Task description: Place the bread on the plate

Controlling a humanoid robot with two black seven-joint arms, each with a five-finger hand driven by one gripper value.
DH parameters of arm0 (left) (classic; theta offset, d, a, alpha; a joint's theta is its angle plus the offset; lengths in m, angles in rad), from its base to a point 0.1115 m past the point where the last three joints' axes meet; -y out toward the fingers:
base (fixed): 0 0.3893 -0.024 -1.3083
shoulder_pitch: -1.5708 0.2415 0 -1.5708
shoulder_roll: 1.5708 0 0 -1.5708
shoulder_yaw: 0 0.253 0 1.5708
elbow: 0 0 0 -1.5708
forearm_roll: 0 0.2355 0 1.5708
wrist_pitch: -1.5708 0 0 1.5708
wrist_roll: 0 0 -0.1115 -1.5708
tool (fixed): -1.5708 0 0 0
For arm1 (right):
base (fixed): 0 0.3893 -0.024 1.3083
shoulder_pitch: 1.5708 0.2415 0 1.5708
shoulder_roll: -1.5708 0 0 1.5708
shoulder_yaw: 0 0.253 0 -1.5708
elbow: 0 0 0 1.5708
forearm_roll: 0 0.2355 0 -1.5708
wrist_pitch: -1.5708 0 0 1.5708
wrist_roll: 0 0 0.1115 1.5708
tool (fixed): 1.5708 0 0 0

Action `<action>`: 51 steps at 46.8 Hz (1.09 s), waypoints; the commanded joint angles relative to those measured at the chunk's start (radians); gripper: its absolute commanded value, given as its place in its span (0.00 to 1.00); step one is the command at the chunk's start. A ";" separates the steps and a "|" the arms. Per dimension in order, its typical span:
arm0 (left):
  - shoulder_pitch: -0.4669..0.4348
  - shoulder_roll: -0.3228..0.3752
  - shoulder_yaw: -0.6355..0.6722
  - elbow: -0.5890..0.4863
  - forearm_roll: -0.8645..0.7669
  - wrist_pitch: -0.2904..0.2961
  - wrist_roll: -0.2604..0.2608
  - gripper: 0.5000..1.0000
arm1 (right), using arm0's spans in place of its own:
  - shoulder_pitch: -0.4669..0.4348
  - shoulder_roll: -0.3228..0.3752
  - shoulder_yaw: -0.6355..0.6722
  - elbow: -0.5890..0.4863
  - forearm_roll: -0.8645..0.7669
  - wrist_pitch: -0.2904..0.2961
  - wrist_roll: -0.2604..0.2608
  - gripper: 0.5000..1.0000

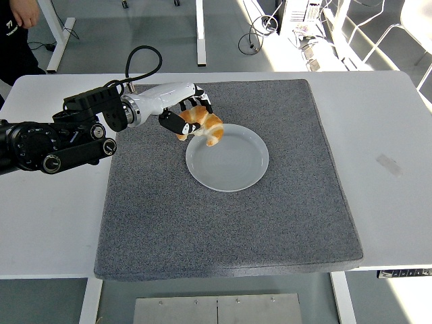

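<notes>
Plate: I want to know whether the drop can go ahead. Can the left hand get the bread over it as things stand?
Probably yes. The left hand grips the bread at the plate's upper-left rim, and the plate is bare, with nothing between them.

A white table (398,128) fills most of the view, with a grey felt mat (229,223) lying on its middle. Beyond the table's far edge lies a grey floor (135,34), where white desk legs (200,30) stand. Cables (260,30) trail on the floor beyond the table's far right, where sunlight falls brightly. A person's arm (17,17) shows past the far left corner.
</notes>
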 commanded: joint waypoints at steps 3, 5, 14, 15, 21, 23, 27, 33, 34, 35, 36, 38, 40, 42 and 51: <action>0.011 -0.030 -0.002 0.003 0.013 0.005 -0.001 0.10 | 0.000 0.000 0.000 0.000 0.000 0.000 0.000 1.00; 0.020 -0.042 -0.008 0.008 0.017 0.011 -0.001 0.10 | 0.000 0.000 0.000 0.000 0.000 0.000 0.000 1.00; 0.065 -0.103 -0.022 0.026 0.063 0.083 -0.003 0.10 | 0.000 0.000 0.000 0.000 0.000 0.000 0.000 1.00; 0.069 -0.109 -0.022 0.032 0.065 0.088 -0.003 0.10 | 0.000 0.000 0.000 0.000 0.000 0.000 0.000 1.00; 0.085 -0.131 -0.033 0.056 0.065 0.108 -0.006 0.10 | 0.000 0.000 0.000 0.000 0.000 0.000 0.000 1.00; 0.092 -0.132 -0.033 0.065 0.065 0.108 -0.007 0.10 | 0.000 0.000 0.000 0.000 0.000 0.000 0.000 1.00; 0.098 -0.134 -0.033 0.072 0.063 0.108 -0.012 0.11 | 0.000 0.000 0.000 0.000 0.000 0.000 0.000 1.00; 0.111 -0.134 -0.027 0.074 0.065 0.108 -0.013 0.13 | 0.000 0.000 0.000 0.000 0.000 0.000 0.000 1.00; 0.117 -0.135 -0.027 0.077 0.065 0.108 -0.015 0.13 | 0.000 0.000 0.000 0.000 0.000 0.000 0.000 1.00; 0.120 -0.136 -0.027 0.079 0.065 0.108 -0.015 0.13 | 0.000 0.000 0.000 0.000 0.000 0.000 0.000 1.00; 0.123 -0.136 -0.027 0.083 0.065 0.108 -0.015 0.13 | 0.000 0.000 0.000 0.000 0.000 0.000 0.000 1.00; 0.126 -0.139 -0.028 0.088 0.065 0.108 -0.015 0.13 | 0.000 0.000 0.000 0.000 0.000 0.000 0.000 1.00; 0.131 -0.146 -0.027 0.091 0.065 0.108 -0.015 0.13 | 0.000 0.000 0.000 0.000 0.000 0.000 0.000 1.00; 0.134 -0.154 -0.025 0.094 0.065 0.106 -0.015 0.15 | 0.000 0.000 0.000 0.000 0.000 0.000 0.000 1.00; 0.140 -0.155 -0.024 0.094 0.056 0.100 -0.013 0.39 | 0.000 0.000 0.000 0.000 0.000 0.000 0.000 1.00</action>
